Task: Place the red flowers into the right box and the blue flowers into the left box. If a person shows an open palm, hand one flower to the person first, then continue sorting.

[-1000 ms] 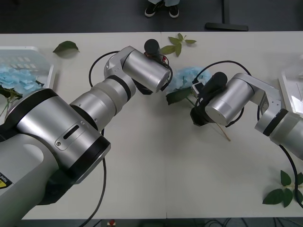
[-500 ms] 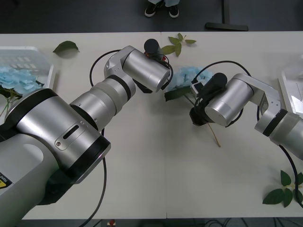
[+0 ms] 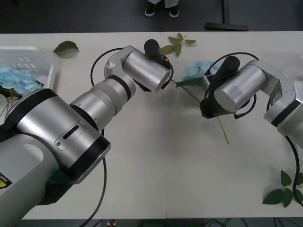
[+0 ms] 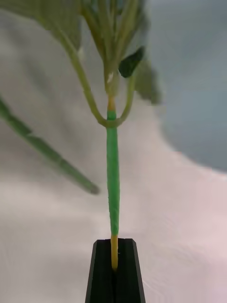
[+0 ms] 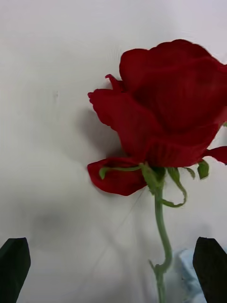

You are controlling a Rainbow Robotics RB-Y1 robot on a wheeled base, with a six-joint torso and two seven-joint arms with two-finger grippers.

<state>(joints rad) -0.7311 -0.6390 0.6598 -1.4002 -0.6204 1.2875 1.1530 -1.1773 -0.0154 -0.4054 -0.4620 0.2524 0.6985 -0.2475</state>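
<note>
A red flower (image 5: pixel 165 113), a deep-red rose, lies on the white table, and my left gripper (image 5: pixel 112 277) hangs open above it with a black finger on either side of its stem. In the front view that gripper (image 3: pixel 163 60) is at the far middle of the table, mostly hidden under its wrist. My right gripper (image 4: pixel 113 265) is shut on the thin green stem (image 4: pixel 112 180) of a blue flower. Its pale-blue head (image 3: pixel 196 71) shows beside the right wrist, and the stem end trails toward me. The left box (image 3: pixel 35 51) holds blue flowers (image 3: pixel 19 78). My right arm hides the right box.
Loose green leaf sprigs lie at the far left (image 3: pixel 66 46), far middle (image 3: pixel 177 43) and near right (image 3: pixel 284 189). A person's shoes (image 3: pixel 161 9) stand beyond the far edge. Black cables loop around both wrists. Bare table spreads across the near middle.
My right gripper has swung right and back with the blue flower, pulling its head and stem away from the left gripper. The left arm has stayed almost still.
</note>
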